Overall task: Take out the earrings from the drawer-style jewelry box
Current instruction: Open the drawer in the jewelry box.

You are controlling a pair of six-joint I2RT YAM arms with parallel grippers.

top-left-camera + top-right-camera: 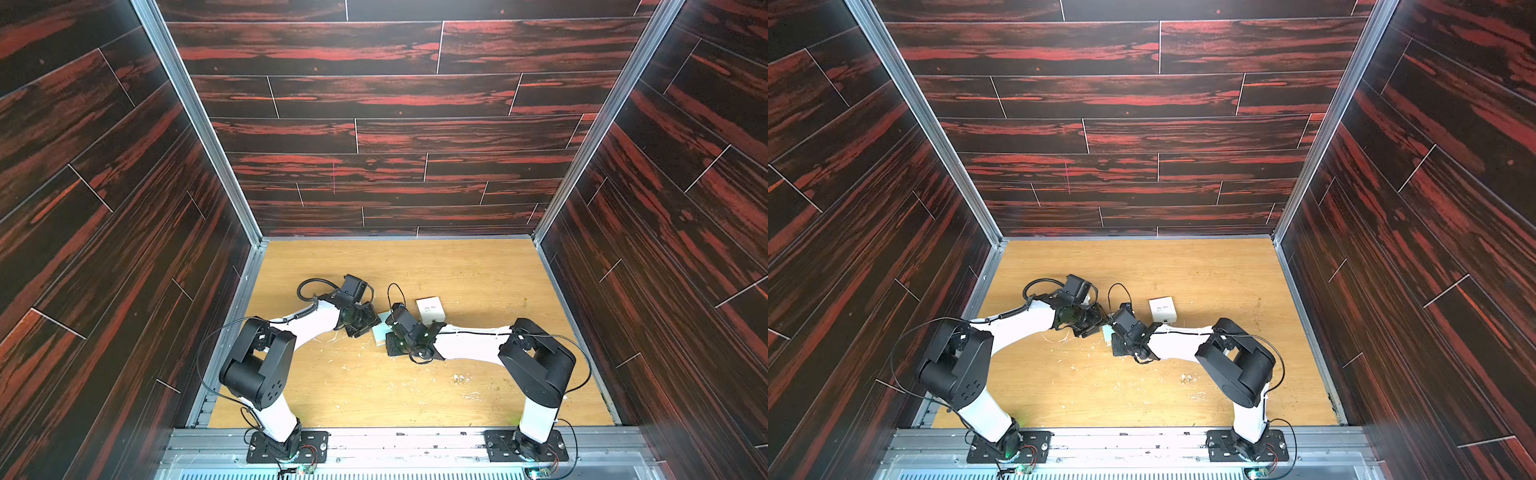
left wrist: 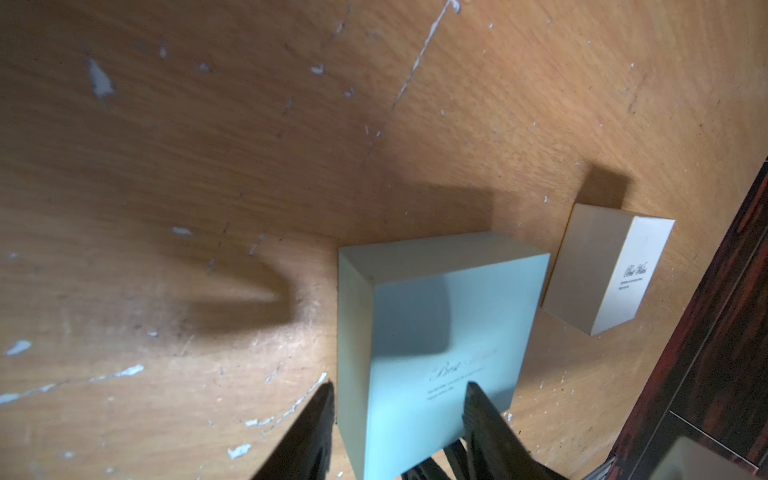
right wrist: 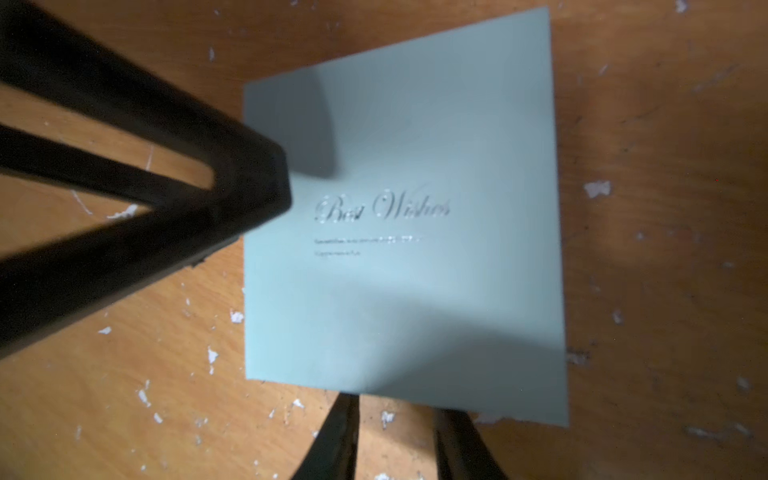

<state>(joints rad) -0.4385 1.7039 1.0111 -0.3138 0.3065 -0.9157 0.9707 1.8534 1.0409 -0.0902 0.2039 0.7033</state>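
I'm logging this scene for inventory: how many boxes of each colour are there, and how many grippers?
white box: 1
pale teal box: 1
grippers: 2 (left gripper, right gripper)
Total: 4

Wood-grain tabletop point(image 1: 415, 270), scuffed, flecked with white chips. Flat pale teal box point(image 2: 436, 332) lying on it, partly under left gripper point(image 2: 400, 388) tips, edge just ahead of right gripper point(image 3: 395, 405) tips. White jewelry box point(image 2: 602, 270) resting there too, just beyond teal box from left gripper, clear of both. Pale crumb cluster point(image 1: 460, 378) nearer robot bases than right gripper.
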